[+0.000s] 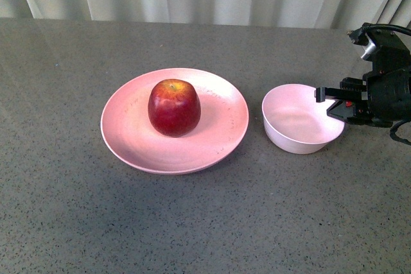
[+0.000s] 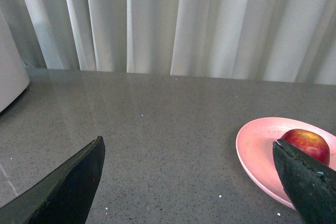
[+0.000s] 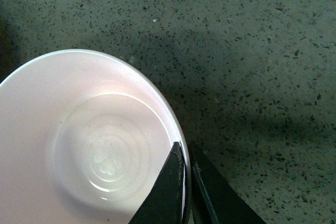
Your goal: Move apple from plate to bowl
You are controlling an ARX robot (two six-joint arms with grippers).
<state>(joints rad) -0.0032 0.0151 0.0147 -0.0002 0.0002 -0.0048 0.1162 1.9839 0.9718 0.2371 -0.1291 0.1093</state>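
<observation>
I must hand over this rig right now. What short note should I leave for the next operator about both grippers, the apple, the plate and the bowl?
Left gripper: open, holds nothing, above the grey speckled table.
Right gripper: appears shut on the rim of the small, deep, pale pink bowl, one finger inside and one outside.
Things: the round, glossy dark-red apple sits near the middle of the wide, shallow pink plate. The bowl is empty and stands apart from the plate, on its right.
Done: nothing; the apple is not yet grasped.
Left: grasp the apple, lift it, set it in the bowl.

Red apple (image 1: 174, 107) on pink plate (image 1: 128, 134), bowl (image 1: 288, 140) beside
</observation>
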